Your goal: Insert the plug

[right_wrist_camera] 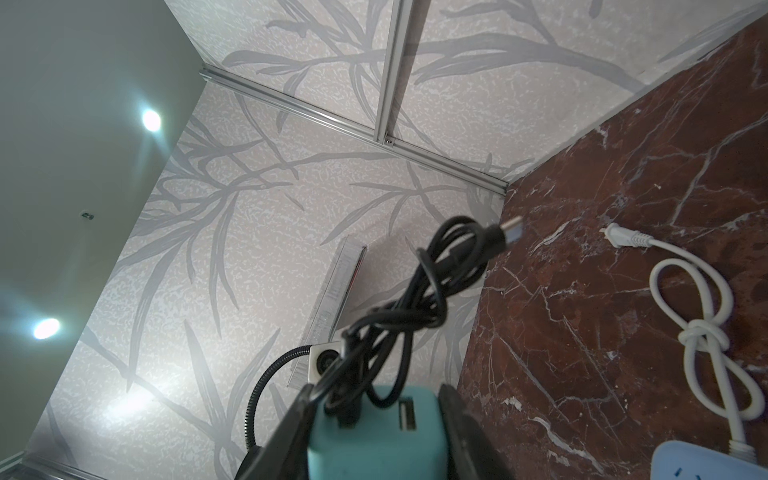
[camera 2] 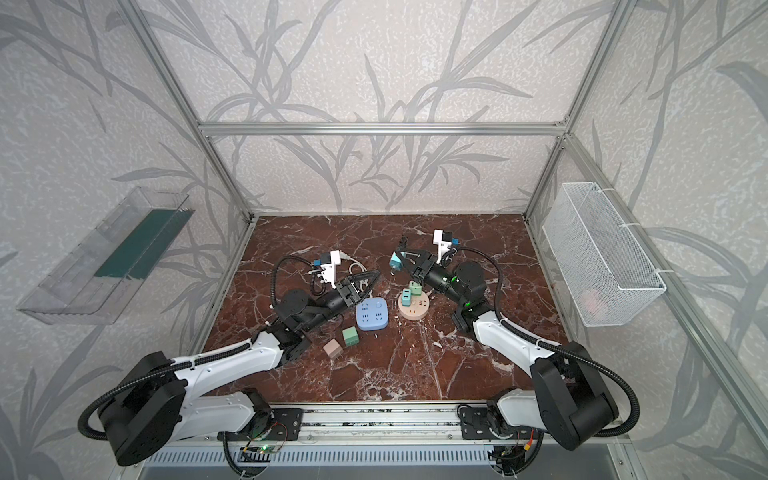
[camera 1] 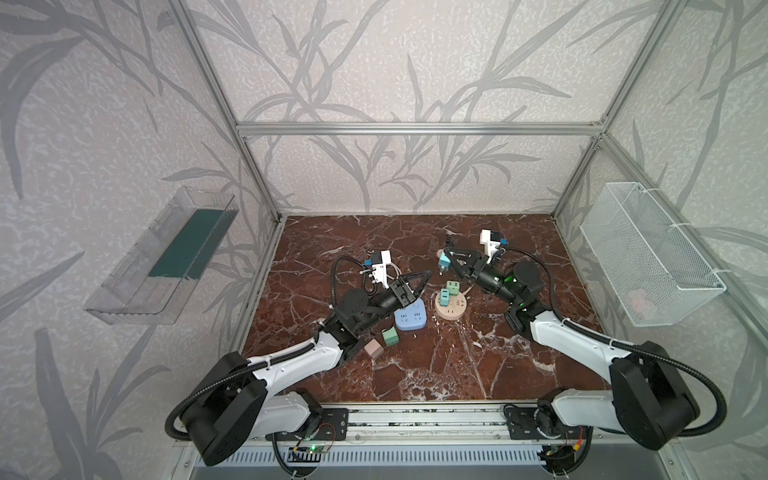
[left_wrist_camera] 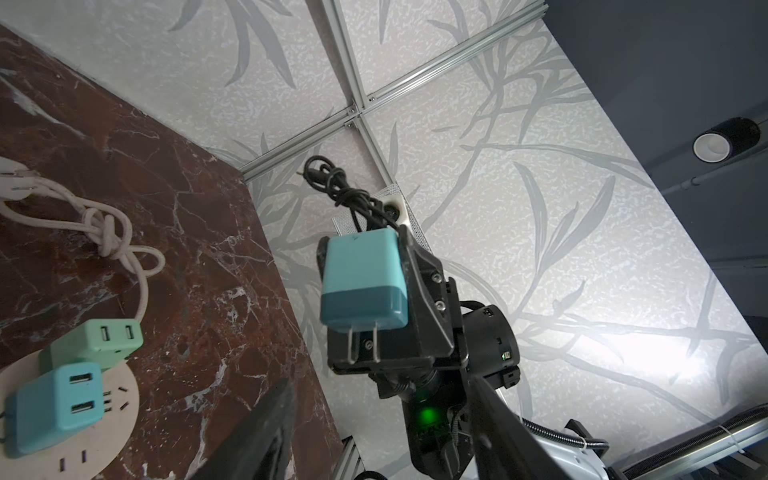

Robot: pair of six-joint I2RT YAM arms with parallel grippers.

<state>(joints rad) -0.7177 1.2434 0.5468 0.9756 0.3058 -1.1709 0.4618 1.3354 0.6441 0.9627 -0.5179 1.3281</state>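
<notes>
My right gripper [camera 1: 446, 260] is shut on a teal plug [camera 1: 444, 262], which hangs above the table just behind the round beige socket [camera 1: 454, 312]. The plug's [left_wrist_camera: 361, 274] two prongs point down, and a bundled black cable [right_wrist_camera: 419, 286] sticks out of its top [right_wrist_camera: 374, 436]. A green plug [camera 1: 453, 286] and a teal plug [camera 1: 444, 296] sit in the round socket. My left gripper [camera 1: 423, 281] stands open and empty over the far edge of the blue square socket [camera 1: 411, 319]. Its fingers [left_wrist_camera: 257, 432] are wide apart in the left wrist view.
A loose green plug [camera 1: 390, 336] and a pink plug [camera 1: 375, 348] lie by my left arm. A knotted white cable [right_wrist_camera: 702, 332] lies behind the sockets. A wire basket [camera 1: 648, 253] hangs on the right wall and a clear tray [camera 1: 162, 257] on the left wall.
</notes>
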